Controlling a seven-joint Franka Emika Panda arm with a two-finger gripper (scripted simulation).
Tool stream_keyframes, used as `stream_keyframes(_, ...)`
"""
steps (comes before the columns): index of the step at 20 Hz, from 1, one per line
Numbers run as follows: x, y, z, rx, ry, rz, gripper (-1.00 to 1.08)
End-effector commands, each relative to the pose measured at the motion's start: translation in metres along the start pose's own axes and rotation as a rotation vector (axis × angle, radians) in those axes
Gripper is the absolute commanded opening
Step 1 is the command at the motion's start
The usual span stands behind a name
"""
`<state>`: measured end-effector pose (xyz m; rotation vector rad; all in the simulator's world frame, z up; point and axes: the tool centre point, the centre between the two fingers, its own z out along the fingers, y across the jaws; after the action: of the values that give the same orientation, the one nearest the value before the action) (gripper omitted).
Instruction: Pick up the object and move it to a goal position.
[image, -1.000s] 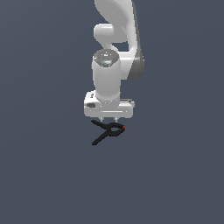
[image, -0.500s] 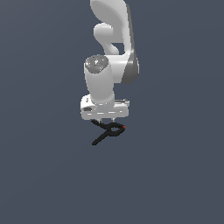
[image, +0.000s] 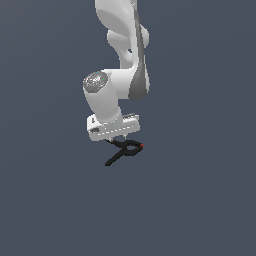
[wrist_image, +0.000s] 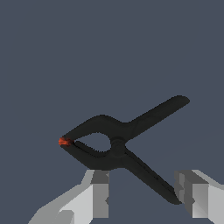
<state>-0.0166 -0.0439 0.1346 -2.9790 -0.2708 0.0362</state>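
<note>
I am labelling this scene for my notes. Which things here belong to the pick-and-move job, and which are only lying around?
Belongs to the job:
- black spring clamp, red-orange tip
- white gripper, fingers either side of one clamp handle, apart

Lying about:
- nothing else in either view; only plain grey background

Clamp (wrist_image: 118, 146): matt black, smooth, plastic-looking; red-orange tip (wrist_image: 64, 141). Gripper (wrist_image: 144, 199): smooth white-grey. Arm (image: 122, 60): glossy white.

Only the clamp (image: 126, 149) lies beneath the tool (image: 116, 139).

Plain dark slate-blue backdrop, flat even light, no visible walls or furniture
</note>
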Motion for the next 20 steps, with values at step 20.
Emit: stream_keyframes(20,-0.034,0.031,0.04,0.21,0.044,-0.284,0.28)
